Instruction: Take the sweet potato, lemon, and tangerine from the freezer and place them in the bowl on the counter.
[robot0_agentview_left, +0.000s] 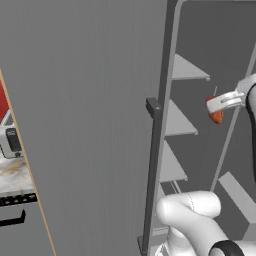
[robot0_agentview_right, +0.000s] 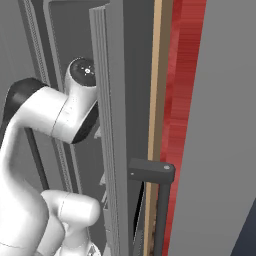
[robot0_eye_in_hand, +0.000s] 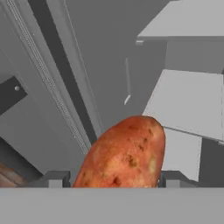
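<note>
Over on the far left of the left base view, a slice of the counter (robot0_agentview_left: 11, 172) peeks out, marble with brown veins, and a grey toaster (robot0_agentview_left: 10, 141) stands on it against a red wall. Below it sits a dark oven front (robot0_agentview_left: 17, 220) with a black handle. A tan wooden edge runs diagonally beside that.

Moving right, a big grey door (robot0_agentview_left: 95, 125) takes up the middle, shut, its long vertical bar handle (robot0_agentview_left: 152, 175) running down its edge. No brand, no label, no writing that can be read anywhere on it.

Further right, we are looking into the freezer (robot0_agentview_left: 200, 60), with grey shelves (robot0_agentview_left: 187, 70) stepping down one below another. And there it is: the sweet potato (robot0_agentview_left: 215, 114), a reddish-brown lump, held up in mid-air inside the freezer, off the shelves, in the gripper (robot0_agentview_left: 220, 103). The white fingers are clamped around it from both sides.

The hand view backs this up: the sweet potato (robot0_eye_in_hand: 124, 153) sits big and mottled between the two dark finger tips (robot0_eye_in_hand: 56, 178), which press at either flank, with shelves (robot0_eye_in_hand: 188, 105) beyond it.

In the right base view, the white arm (robot0_agentview_right: 45, 125) reaches in behind the open door's edge, the bar handle (robot0_agentview_right: 160, 210) close to the lens.
</note>
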